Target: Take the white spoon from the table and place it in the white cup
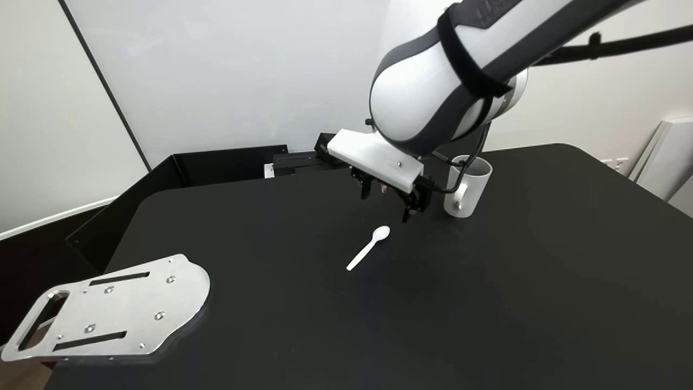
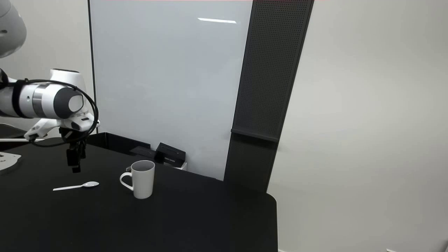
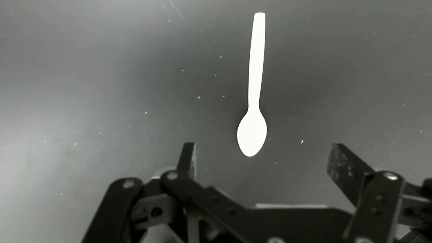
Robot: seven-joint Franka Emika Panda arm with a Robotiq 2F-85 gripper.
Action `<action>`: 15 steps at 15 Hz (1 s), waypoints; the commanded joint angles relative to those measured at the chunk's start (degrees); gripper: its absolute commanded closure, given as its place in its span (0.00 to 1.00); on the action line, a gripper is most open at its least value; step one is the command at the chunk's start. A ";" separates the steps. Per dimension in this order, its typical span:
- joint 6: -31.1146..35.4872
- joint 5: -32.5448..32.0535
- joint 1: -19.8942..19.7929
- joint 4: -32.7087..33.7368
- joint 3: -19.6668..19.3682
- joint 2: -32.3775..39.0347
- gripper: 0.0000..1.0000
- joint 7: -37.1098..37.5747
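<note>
The white spoon (image 1: 365,253) lies flat on the black table (image 1: 433,325), and also shows in an exterior view (image 2: 75,186). In the wrist view the spoon (image 3: 256,64) has its bowl toward the gripper and its handle pointing away. The white cup (image 1: 474,187) stands upright with a handle on its side; it also shows in an exterior view (image 2: 143,180), beyond the spoon's bowl end. My gripper (image 3: 261,148) is open and empty above the table. Its fingertips are wide apart, just short of the spoon's bowl and not touching it. The cup is out of the wrist view.
A light-grey metal plate (image 1: 124,309) with slots lies at the table's edge. Black boxes (image 2: 170,154) stand behind the table's back edge near the wall. A black cable (image 1: 465,173) hangs from the arm, overlapping the cup in that exterior view.
</note>
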 commanded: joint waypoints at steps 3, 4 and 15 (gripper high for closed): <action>1.65 1.50 2.22 4.47 -1.67 4.98 0.00 2.35; 1.30 1.46 2.39 5.17 -1.82 5.64 0.00 2.14; -4.54 0.48 4.39 16.24 -3.99 14.42 0.00 2.28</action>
